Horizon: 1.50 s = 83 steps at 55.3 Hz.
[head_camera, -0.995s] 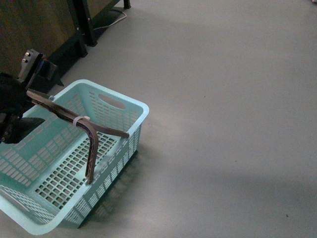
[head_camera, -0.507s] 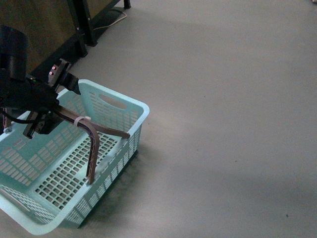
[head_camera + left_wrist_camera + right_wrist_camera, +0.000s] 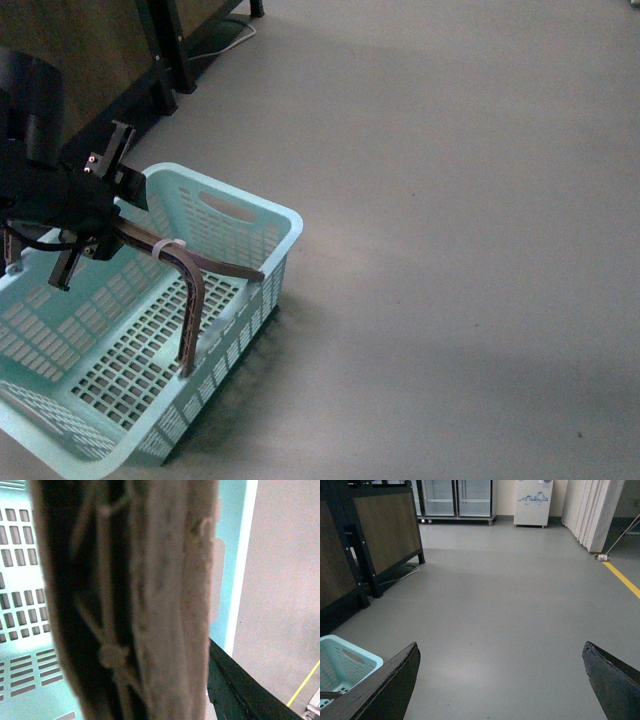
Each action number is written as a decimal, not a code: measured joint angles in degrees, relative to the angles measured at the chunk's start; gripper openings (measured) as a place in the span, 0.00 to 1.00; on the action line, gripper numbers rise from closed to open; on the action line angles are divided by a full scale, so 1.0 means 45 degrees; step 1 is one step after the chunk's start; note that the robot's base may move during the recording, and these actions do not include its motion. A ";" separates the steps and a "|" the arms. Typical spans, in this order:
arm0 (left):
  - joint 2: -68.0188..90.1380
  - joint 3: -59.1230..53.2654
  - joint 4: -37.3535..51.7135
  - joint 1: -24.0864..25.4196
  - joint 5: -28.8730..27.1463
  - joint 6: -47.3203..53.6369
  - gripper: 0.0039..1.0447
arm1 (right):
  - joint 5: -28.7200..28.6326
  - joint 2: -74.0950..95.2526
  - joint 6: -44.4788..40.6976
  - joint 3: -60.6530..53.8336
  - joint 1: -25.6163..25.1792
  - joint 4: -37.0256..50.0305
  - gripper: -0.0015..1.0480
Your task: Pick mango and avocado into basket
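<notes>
The light turquoise basket (image 3: 275, 215) stands on the grey floor at the lower left of the front view, and nothing shows inside it. My left gripper (image 3: 88, 225) is shut on the basket's brown-grey handle (image 3: 195, 268), which fills the left wrist view (image 3: 150, 600) close up. The basket's corner also shows in the right wrist view (image 3: 340, 662). My right gripper (image 3: 501, 672) is open and empty above bare floor, its fingers (image 3: 385, 685) wide apart. The mango and the avocado are out of view.
A dark wooden unit on black legs (image 3: 160, 60) stands behind the basket at the upper left. Glass-door fridges (image 3: 457, 497), a white cabinet (image 3: 532, 500) and a curtain (image 3: 590, 510) line the far wall. A yellow floor line (image 3: 622, 577) runs at the right.
My left gripper has come in over the basket's handle from the left and closed on it. The basket has shifted slightly.
</notes>
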 joint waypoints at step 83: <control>-1.8321 -0.4439 -0.6839 0.0262 -0.0806 -0.1554 0.25 | 0.0000 0.0000 0.0000 0.0000 -0.0005 0.0000 0.93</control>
